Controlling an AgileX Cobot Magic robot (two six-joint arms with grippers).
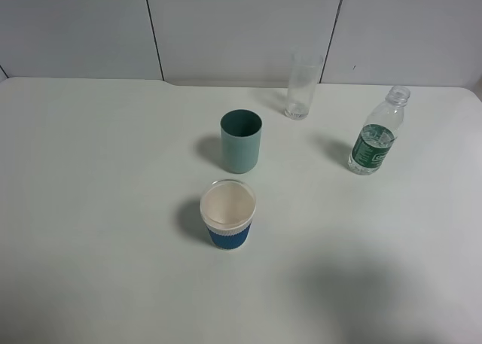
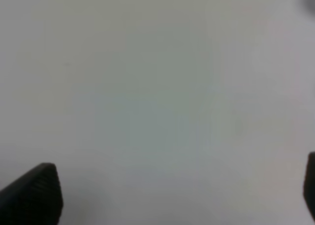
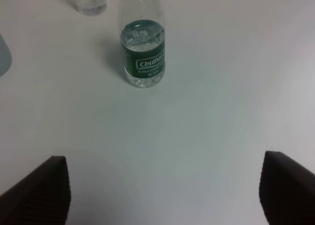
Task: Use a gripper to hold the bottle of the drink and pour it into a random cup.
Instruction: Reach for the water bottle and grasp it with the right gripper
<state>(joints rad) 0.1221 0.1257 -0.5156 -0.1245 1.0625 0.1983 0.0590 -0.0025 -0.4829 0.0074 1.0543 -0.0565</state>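
Bottle (image 1: 374, 137) upright at right of overhead frame, apart from cups, so open to side grasp. Glass (image 1: 302, 88) upper centre-right, likely nearest pour target. Right gripper (image 3: 162, 195) jaws wide, empty, facing bottle, likely ready to approach. Left gripper (image 2: 170, 195) jaws wide, empty, over table (image 2: 147, 87).

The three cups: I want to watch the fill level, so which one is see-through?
The tall, narrow glass at the far side, nearest the bottle; the teal cup and the blue paper cup are opaque.
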